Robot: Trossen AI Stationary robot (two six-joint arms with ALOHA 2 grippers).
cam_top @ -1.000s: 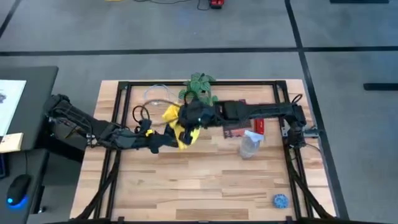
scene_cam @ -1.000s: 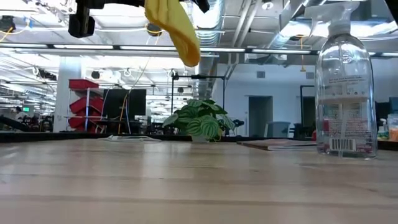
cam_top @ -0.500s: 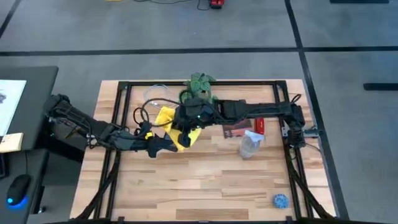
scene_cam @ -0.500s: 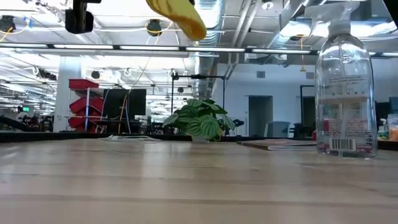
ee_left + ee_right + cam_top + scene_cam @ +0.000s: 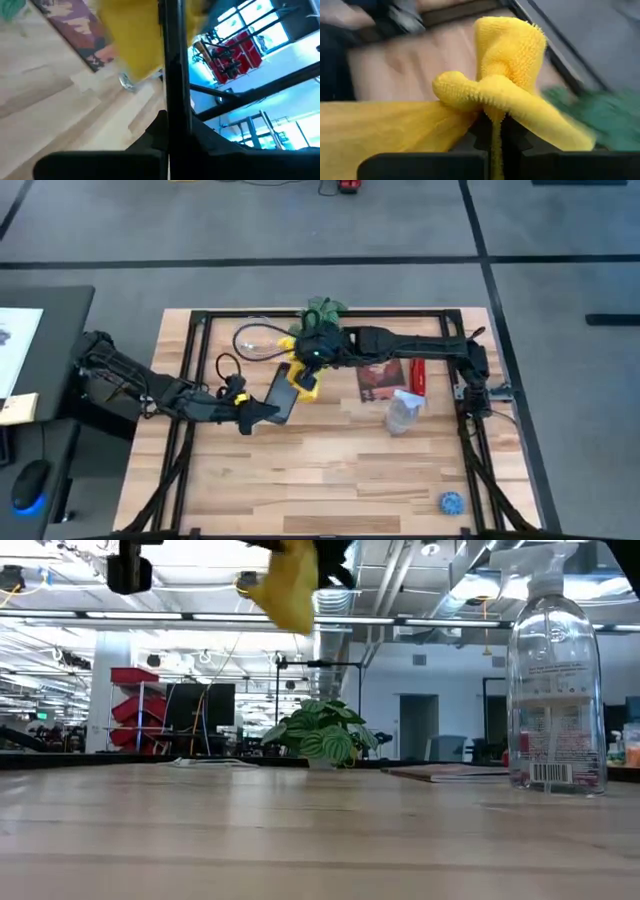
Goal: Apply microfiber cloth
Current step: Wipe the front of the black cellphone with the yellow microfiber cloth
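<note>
Grippers met above the far-centre of the wooden table (image 5: 330, 480). Right gripper (image 5: 312, 358), reaching in from the right, pinched the microfiber cloth (image 5: 303, 375) between its 2 fingers; the right wrist view showed a bunched yellow fold of the cloth (image 5: 495, 85) rising from the closed fingers. The cloth hung in the air, clear of the table, its lower end just beside the black phone (image 5: 279, 392). Left gripper (image 5: 262, 408), coming from the left, clamped the phone by one end, holding it tilted above the board. Leafy potted plant (image 5: 322, 310) stood at the far edge, just behind the cloth. Clear spray bottle (image 5: 404, 412) stood to the right, and 1 small blue ball (image 5: 452, 502) lay near the right corner.
</note>
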